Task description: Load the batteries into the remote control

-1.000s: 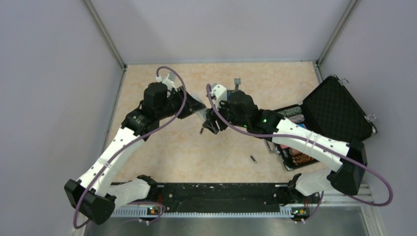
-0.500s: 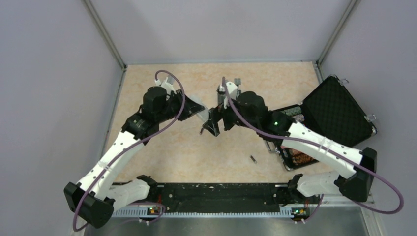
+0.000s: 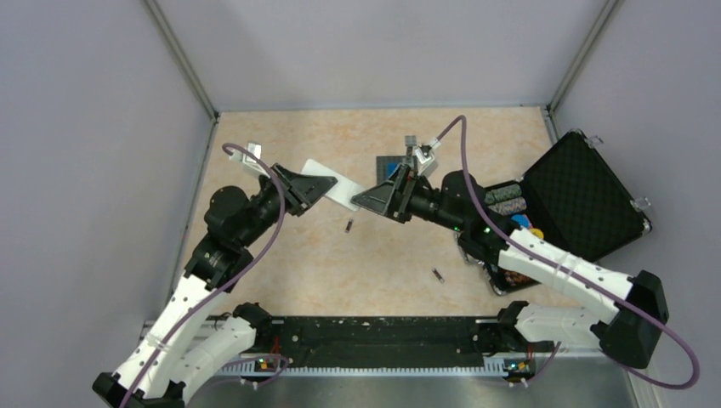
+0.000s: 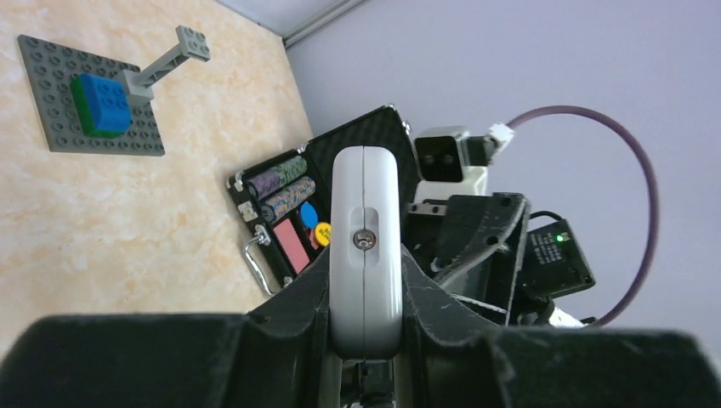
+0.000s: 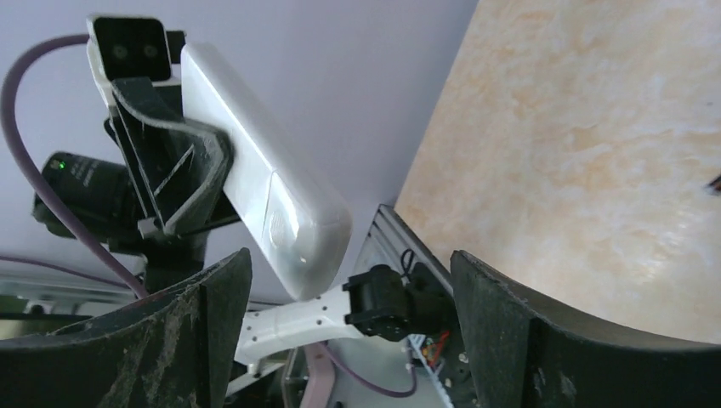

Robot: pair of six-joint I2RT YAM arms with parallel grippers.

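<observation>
The remote control (image 3: 336,183), a small white handset, is up off the table with my left gripper (image 3: 319,187) shut on it. In the left wrist view the remote control (image 4: 366,229) shows edge-on, pinched between the two dark fingers of the left gripper (image 4: 366,314). My right gripper (image 3: 364,197) faces the remote's free end and is open. In the right wrist view the remote control (image 5: 263,187) ends just above the gap of the right gripper (image 5: 350,331), touching neither finger. Two batteries lie on the table, one (image 3: 349,225) below the grippers, another (image 3: 438,274) nearer the front.
A grey square plate with a blue block (image 3: 391,166) sits behind the right gripper, also seen in the left wrist view (image 4: 89,98). An open black case of poker chips (image 3: 578,195) fills the right side. Walls enclose the table at the back and sides.
The right gripper has opened, let go of the remote and moved up. The left gripper has shut on the remote and pulled it up and leftward.
</observation>
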